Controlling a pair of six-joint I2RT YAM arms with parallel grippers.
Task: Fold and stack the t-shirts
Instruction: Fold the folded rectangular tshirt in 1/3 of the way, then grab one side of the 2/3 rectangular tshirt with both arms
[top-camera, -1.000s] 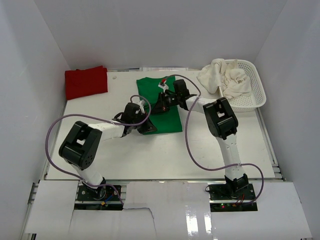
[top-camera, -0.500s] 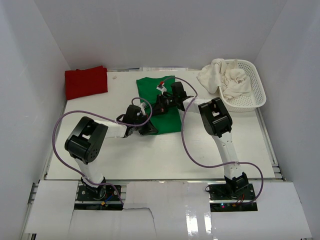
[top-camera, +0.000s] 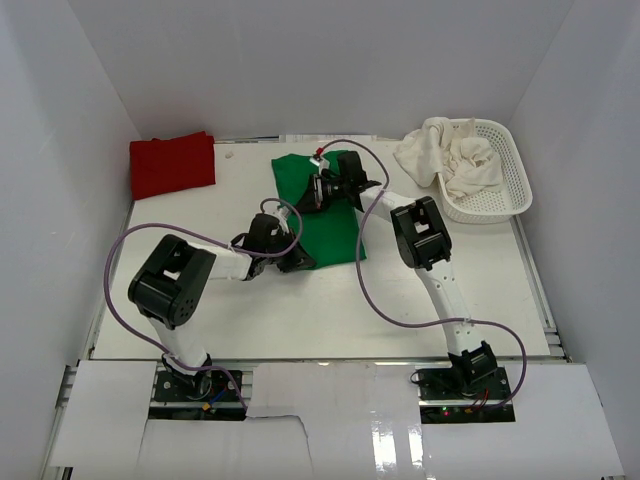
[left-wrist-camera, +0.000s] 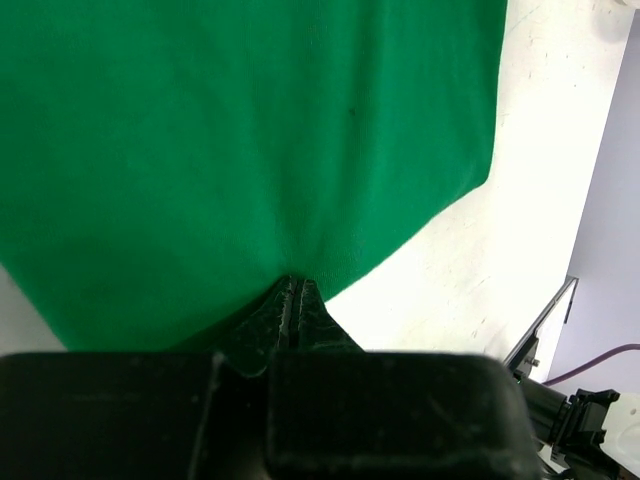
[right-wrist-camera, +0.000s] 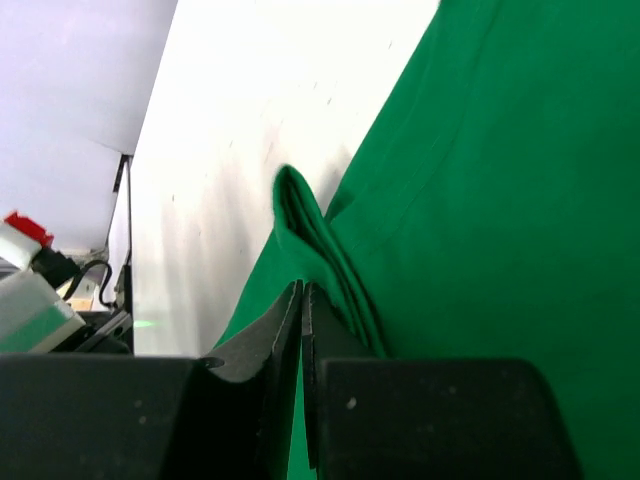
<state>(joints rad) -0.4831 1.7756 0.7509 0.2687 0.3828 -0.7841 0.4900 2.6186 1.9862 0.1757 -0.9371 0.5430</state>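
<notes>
A bright green t-shirt lies spread at the middle of the table. My left gripper is at its near left corner, shut on the green hem, and the cloth stretches away from the fingertips. My right gripper is over the shirt's left part, shut on a raised fold of green cloth, whose layers bunch just past the tips. A folded red t-shirt lies at the far left corner. Crumpled cream-white t-shirts fill the basket at the far right.
The white plastic mesh basket stands at the far right, with one cream shirt hanging over its left rim. White walls close in the table on three sides. Purple cables loop beside both arms.
My right gripper has moved forward and to the left over the green shirt with its pinched fold. The left arm's elbow has shifted right, while its gripper stays at the near left corner.
</notes>
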